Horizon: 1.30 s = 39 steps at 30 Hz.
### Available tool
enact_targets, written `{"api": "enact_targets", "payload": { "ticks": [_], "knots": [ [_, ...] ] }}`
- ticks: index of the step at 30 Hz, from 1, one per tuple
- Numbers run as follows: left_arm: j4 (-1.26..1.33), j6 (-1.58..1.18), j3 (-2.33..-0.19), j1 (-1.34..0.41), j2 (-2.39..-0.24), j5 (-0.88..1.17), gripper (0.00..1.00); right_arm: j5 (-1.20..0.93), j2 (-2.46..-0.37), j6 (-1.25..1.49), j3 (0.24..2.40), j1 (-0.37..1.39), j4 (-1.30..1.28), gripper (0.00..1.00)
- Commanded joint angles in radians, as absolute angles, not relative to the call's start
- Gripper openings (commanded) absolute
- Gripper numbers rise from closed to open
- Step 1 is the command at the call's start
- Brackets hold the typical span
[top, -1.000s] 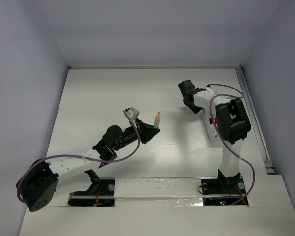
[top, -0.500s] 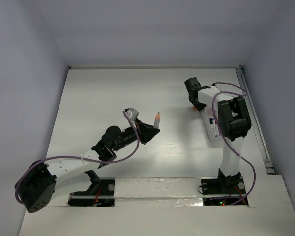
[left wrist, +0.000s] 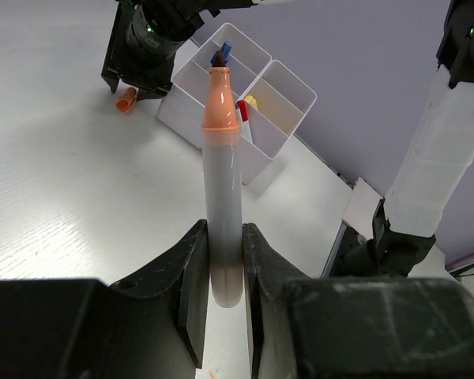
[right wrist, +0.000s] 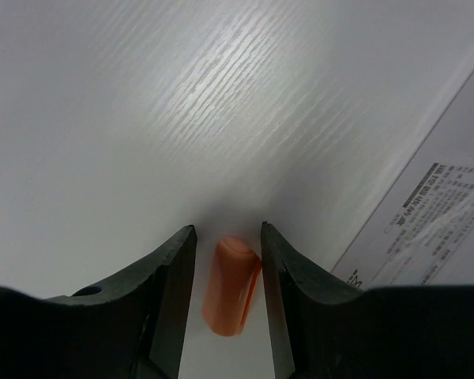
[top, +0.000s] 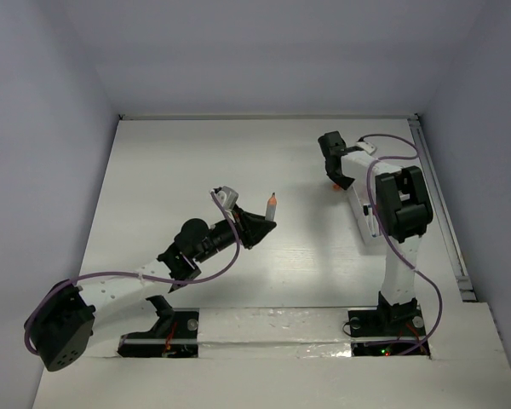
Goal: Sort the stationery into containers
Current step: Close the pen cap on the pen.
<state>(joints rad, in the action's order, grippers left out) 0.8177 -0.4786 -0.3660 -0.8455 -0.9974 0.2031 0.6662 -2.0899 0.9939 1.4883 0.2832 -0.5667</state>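
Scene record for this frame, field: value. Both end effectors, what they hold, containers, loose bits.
left end effector: shut on uncapped marker; white barrel, orange collar, dark tip exposed
right end effector: open, fingers straddling orange cap
orange cap: lying on table, not yet gripped
containers: joined white boxes, next to the right end effector
contents seen: blue piece, red piece, yellow piece
task state: marker held above the table, not yet in a box
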Motion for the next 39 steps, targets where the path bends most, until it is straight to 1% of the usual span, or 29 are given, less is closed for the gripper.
{"api": "enact_targets", "payload": {
  "ticks": [1, 4, 8, 9, 10, 13, 16, 18, 23, 34, 37, 39],
  "knots": [
    [0.859, -0.46, -0.371, -0.851, -0.992, 0.196, 0.0, 0.578, -2.105, 0.931, 1.514, 0.311, -0.52, 0.44],
    [0.857, -0.457, -0.371, -0.851, -0.996, 0.193, 0.0, 0.542, -2.102, 0.908, 1.511, 0.321, -0.488, 0.37],
    [0.854, -0.453, -0.374, -0.851, -0.999, 0.19, 0.0, 0.505, -2.109, 0.897, 1.511, 0.321, -0.474, 0.38],
    [0.853, -0.453, -0.373, -0.851, -0.999, 0.187, 0.0, 0.491, -2.114, 0.897, 1.509, 0.321, -0.471, 0.4],
    [0.853, -0.451, -0.373, -0.851, -0.999, 0.184, 0.0, 0.486, -2.115, 0.896, 1.506, 0.321, -0.469, 0.46],
    [0.848, -0.448, -0.376, -0.851, -1.003, 0.181, 0.0, 0.466, -2.102, 0.887, 1.47, 0.33, -0.439, 0.6],
    [0.848, -0.446, -0.376, -0.851, -1.005, 0.179, 0.0, 0.457, -2.077, 0.879, 1.437, 0.33, -0.411, 0.61],
    [0.847, -0.445, -0.377, -0.851, -1.008, 0.179, 0.0, 0.457, -2.069, 0.88, 1.416, 0.33, -0.402, 0.6],
    [0.845, -0.443, -0.377, -0.851, -1.011, 0.176, 0.0, 0.475, -2.051, 0.9, 1.394, 0.33, -0.409, 0.53],
    [0.841, -0.439, -0.382, -0.851, -1.012, 0.172, 0.0, 0.422, -2.005, 0.885, 1.325, 0.33, -0.348, 0.53],
    [0.838, -0.436, -0.382, -0.851, -1.011, 0.169, 0.0, 0.431, -1.997, 0.891, 1.304, 0.33, -0.328, 0.43],
    [0.835, -0.434, -0.382, -0.851, -1.011, 0.166, 0.0, 0.439, -1.997, 0.89, 1.299, 0.33, -0.325, 0.4]
  ]
}}
